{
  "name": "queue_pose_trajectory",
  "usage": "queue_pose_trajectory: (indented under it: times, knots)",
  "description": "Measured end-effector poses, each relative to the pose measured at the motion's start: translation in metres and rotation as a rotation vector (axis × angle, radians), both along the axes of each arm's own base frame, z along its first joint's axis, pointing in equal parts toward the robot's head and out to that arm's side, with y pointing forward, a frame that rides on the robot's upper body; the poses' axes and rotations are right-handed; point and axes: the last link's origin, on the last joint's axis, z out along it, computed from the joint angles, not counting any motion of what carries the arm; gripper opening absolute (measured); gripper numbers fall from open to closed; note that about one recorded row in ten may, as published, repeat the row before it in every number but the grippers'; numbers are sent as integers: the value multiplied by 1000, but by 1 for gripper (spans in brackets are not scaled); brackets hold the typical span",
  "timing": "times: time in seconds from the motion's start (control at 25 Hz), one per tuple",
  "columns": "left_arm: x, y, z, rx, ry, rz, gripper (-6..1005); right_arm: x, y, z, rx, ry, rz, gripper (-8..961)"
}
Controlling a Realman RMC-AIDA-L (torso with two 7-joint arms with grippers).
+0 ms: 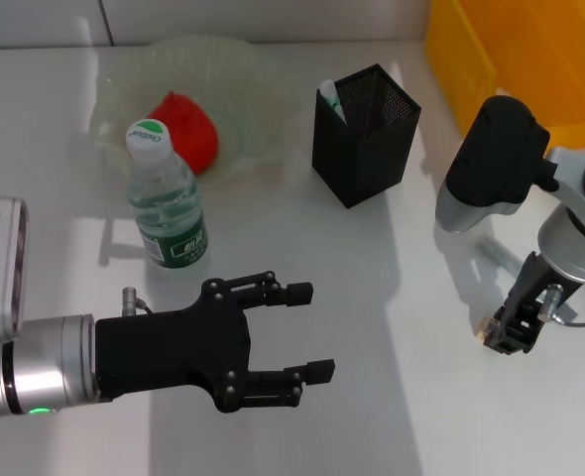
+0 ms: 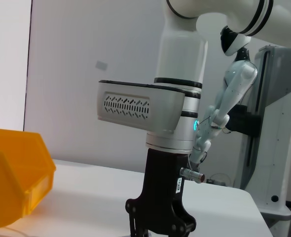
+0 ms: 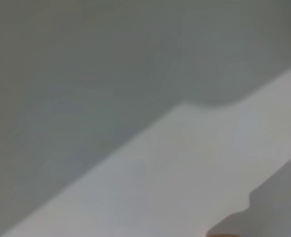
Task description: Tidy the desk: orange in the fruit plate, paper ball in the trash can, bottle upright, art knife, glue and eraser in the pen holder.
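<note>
White tabletop fills the head view, smooth and faintly glossy, with soft shadows under each thing on the table (image 1: pixel 392 297). Taking the black mesh pen holder (image 1: pixel 365 134) as the landmark: it stands upright toward the far side, with a pale green-tipped item poking out of its top at the corner facing the plate. To the robot's left of the pen holder lies the clear fruit plate (image 1: pixel 124 84), and a red-orange fruit (image 1: pixel 186 129) sits in it. Nearer than the plate, still left of the pen holder, the water bottle (image 1: pixel 166 198) stands upright with its white cap on, just beside the plate's rim. To the right of the pen holder and farther back, a yellow bin (image 1: pixel 530 50) sits at the table's edge. The left gripper (image 1: pixel 307 332) hovers over the table well nearer than the pen holder, jaws spread wide and holding nothing. The right gripper (image 1: pixel 509 332) points down at the table to the right of and nearer than the pen holder; whether its jaws are open I cannot tell, and a small pale object (image 1: pixel 498 253) lies near it. The left wrist view shows plain grey walls behind the right arm (image 2: pixel 177 113).
</note>
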Motion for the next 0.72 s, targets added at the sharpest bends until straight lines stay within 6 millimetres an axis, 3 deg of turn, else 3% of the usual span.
queue_pose_trajectory:
  times: [0.24, 0.32, 0.4, 0.52, 0.72]
  knots:
    - [1, 1, 0, -5, -1, 1, 783, -19, 11, 22, 104, 83, 33, 274]
    - [2, 1, 0, -5, -1, 1, 783, -39, 24, 45, 228, 222, 62, 280]
    - [2, 1, 0, -5, -1, 1, 783, -44, 27, 51, 256, 261, 73, 285]
    - [2, 2, 0, -7, 0, 0, 783, -66, 49, 70, 418, 406, 172, 294]
    - [2, 2, 0, -6, -1, 0, 783, -79, 76, 66, 489, 445, 227, 308]
